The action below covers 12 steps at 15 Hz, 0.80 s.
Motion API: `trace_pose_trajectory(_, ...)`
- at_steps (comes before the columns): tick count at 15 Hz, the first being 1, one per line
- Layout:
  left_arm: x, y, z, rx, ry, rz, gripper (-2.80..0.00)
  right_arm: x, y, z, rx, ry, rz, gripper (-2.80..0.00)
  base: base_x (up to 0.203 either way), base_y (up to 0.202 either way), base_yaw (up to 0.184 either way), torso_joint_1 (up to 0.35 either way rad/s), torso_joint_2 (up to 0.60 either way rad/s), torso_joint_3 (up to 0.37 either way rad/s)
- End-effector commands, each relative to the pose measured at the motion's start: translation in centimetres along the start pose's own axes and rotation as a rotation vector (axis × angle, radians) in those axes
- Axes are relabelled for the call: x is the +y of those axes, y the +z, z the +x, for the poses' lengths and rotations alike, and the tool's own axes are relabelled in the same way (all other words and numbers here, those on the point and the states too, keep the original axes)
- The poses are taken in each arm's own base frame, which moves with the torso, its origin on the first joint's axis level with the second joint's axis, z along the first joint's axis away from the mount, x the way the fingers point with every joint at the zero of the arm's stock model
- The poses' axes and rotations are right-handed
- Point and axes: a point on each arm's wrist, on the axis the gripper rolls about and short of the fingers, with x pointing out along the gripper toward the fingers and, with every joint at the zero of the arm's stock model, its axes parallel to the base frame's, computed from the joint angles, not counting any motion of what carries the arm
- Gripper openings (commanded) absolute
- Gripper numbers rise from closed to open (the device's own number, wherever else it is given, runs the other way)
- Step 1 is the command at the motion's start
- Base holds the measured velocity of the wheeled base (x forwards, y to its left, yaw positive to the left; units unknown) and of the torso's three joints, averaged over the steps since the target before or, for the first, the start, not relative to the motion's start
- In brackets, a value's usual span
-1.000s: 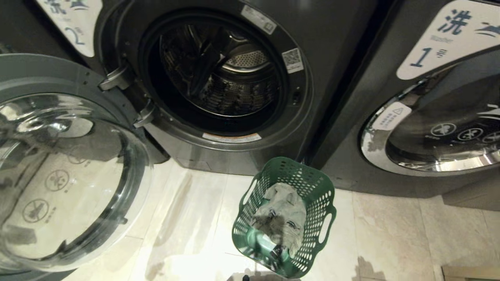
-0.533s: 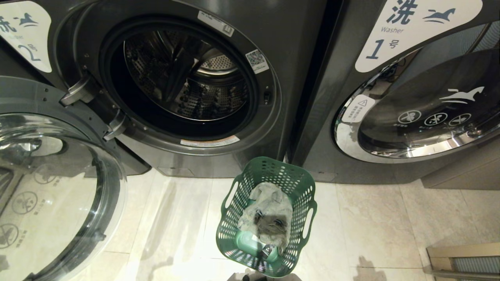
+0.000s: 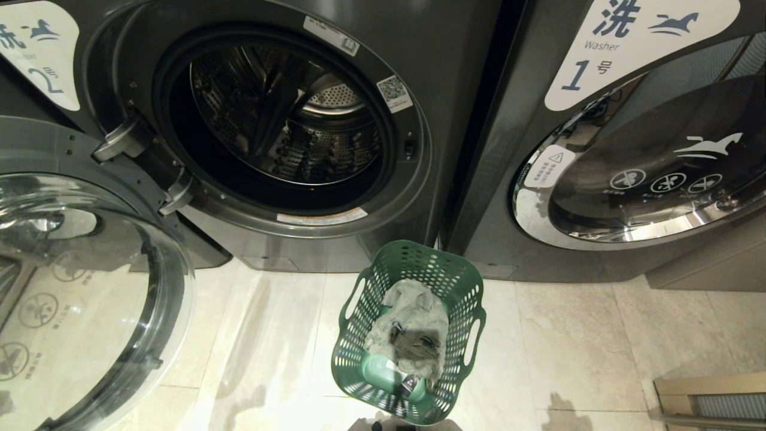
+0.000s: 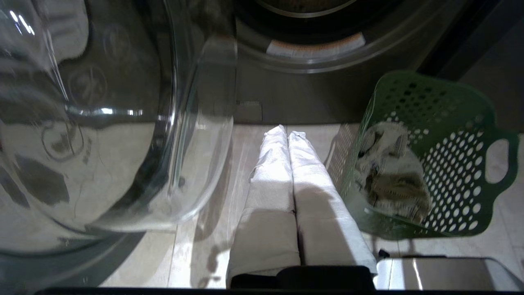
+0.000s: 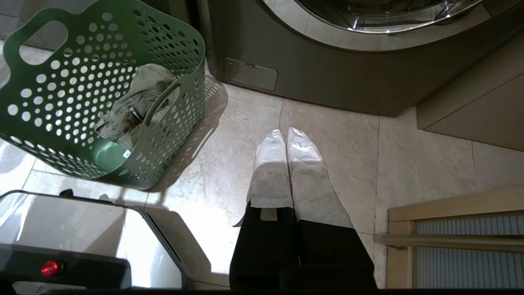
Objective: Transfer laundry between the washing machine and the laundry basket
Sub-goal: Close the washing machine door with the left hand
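Standing widest in the head view, the dark grey front-loading washing machine (image 3: 335, 197) marked 2 has its round glass door (image 3: 90, 287) swung open to the left, drum bare. Beside it sits a like machine marked 1 (image 3: 598, 179), door closed. On the pale tiled floor (image 3: 568, 347) just before them stands the green perforated plastic laundry basket (image 3: 464, 287), holding the grey-beige and darker laundry (image 3: 413, 335). The left gripper (image 4: 287, 133) and right gripper (image 5: 285, 135) hang above the floor either side, fingers pressed together, empty.
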Motion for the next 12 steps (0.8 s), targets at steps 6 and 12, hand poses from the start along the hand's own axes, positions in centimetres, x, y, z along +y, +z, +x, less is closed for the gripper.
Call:
trace_pose_trajectory(6, 0.7, 19.4, 3.9, -0.168, -0.005, -0.008, -2.80, 0.0, 0.0, 0.0, 0.001, 0.000, 0.011, -2.80, 0.000, 0.000, 0.000, 0.000, 0.00, 0.000)
trace_pose_trajectory(12, 4.2, 26.3, 23.5, -0.022, 0.305, -0.135, -2.80, -0.1, 0.0, 0.0, -0.001, -0.024, 0.086, -2.80, 0.000, 0.000, 0.000, 0.000, 0.00, 0.000)
